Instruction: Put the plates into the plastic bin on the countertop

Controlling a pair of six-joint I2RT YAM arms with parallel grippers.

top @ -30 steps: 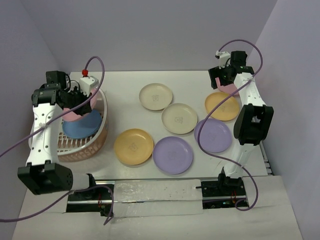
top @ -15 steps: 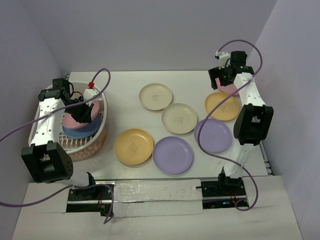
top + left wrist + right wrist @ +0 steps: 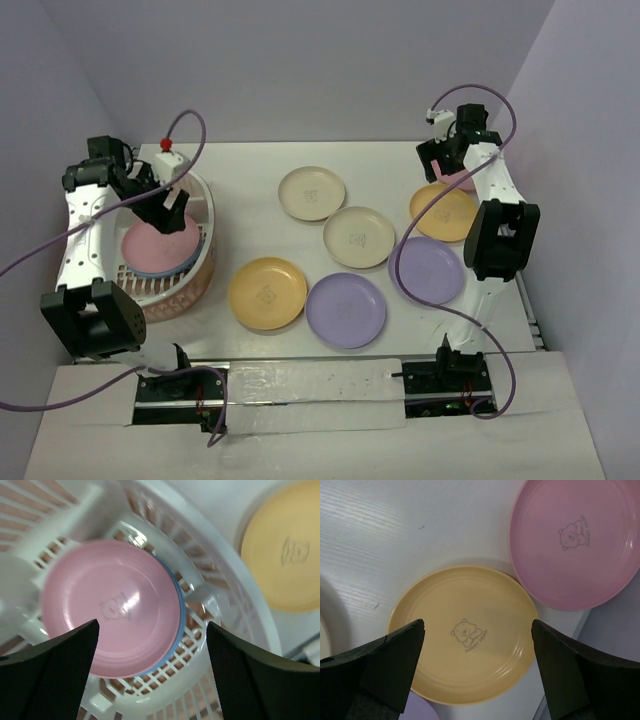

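The plastic bin (image 3: 199, 268) stands at the left of the countertop (image 3: 250, 170). A pink plate (image 3: 158, 243) lies flat in it on a blue plate (image 3: 181, 615), of which only the rim shows. My left gripper (image 3: 165, 205) hovers open just above the pink plate (image 3: 110, 605), holding nothing. Several plates lie on the countertop: two cream (image 3: 311, 192), two yellow-orange (image 3: 267, 293), two lilac (image 3: 345, 309) and one pink (image 3: 575, 540). My right gripper (image 3: 477, 630) is open above the far-right yellow-orange plate (image 3: 465, 635), next to that pink plate.
Lilac-grey walls close in the left, back and right sides. The right arm (image 3: 497, 235) reaches over the lilac plate (image 3: 427, 270) at the right. Cables loop above both arms. The bin's slotted wall (image 3: 210, 595) rises around the stacked plates.
My left gripper carried the pink plate down into the bin, opened and let it go; it now lies flat on the blue plate. The right gripper shifted slightly at the back right.
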